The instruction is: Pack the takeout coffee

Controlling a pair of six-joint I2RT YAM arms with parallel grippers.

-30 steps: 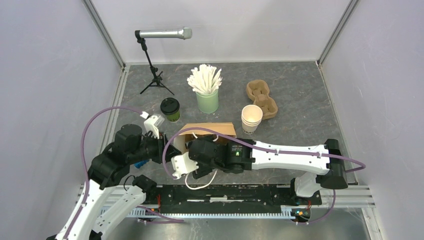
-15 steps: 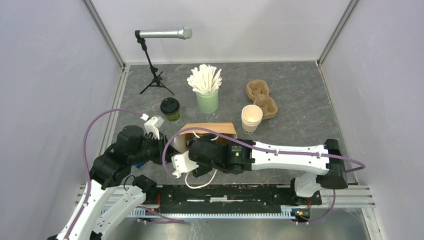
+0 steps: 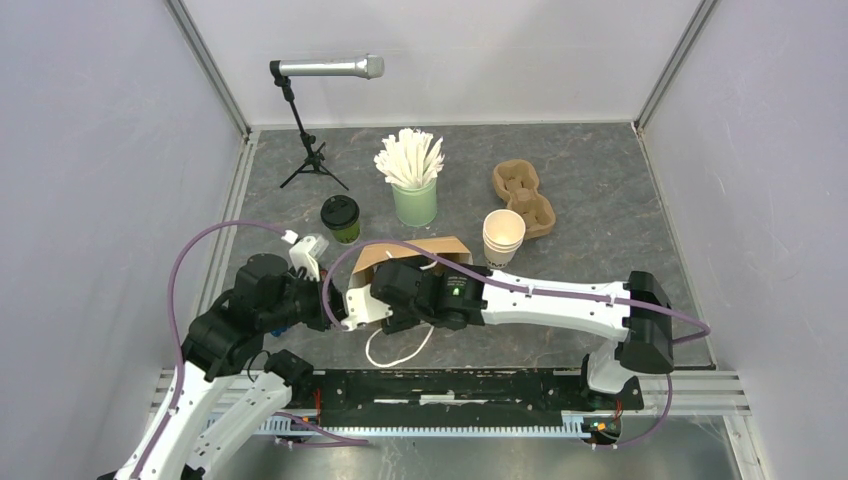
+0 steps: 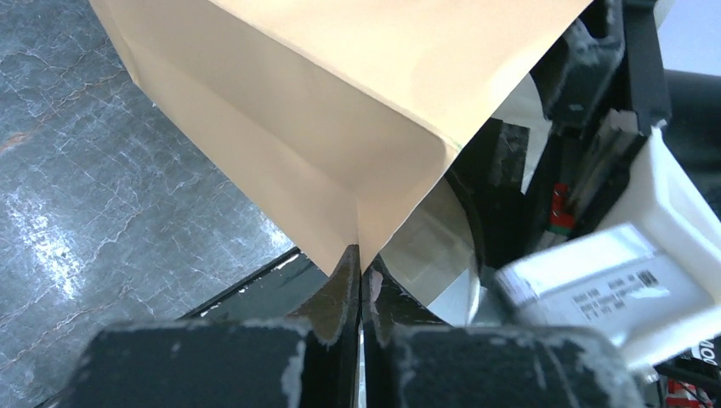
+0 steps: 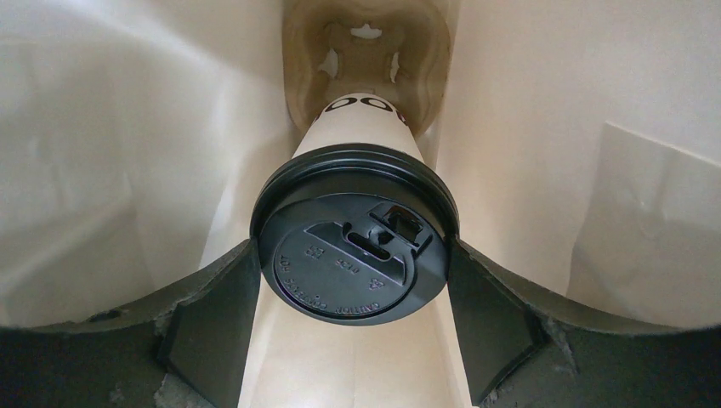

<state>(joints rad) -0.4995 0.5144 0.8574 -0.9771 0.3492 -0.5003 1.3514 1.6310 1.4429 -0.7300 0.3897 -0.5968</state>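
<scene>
Coffee cup inside the bag: my right tool [image 5: 353, 255] was reaching into the brown paper bag [image 5: 127, 136], its fingers [image 5: 212, 323] spread wide and pressed against opposite sides of the black lid [image 5: 340, 280] of the white cup [image 5: 357, 127], which it held. The cup's far end, with dark print on it, was still short of a pulp tray [image 5: 366, 42] at the back of the bag, straight ahead of that tool. Bag walls closed in on both sides of the fingers.

My left tool [image 4: 359, 259] was fully closed, pinching a folded corner of the bag's mouth. The right arm's white and black housing stood just beyond that corner. From above, the two tools met at the bag's open end, and a white cord loop [image 3: 395, 350] lay on the grey surface [image 3: 600, 200] under my right arm.

The olive-green cup [image 3: 340, 218], also black-lidded, stood upright on the surface beyond my left tool, apart from the bag. Farther out from both tools stood a mint-green cup of white sticks [image 3: 413, 195], a stack of cream cups [image 3: 503, 237], a second pulp tray [image 3: 523, 197] and a microphone [image 3: 325, 68] on its stand.
</scene>
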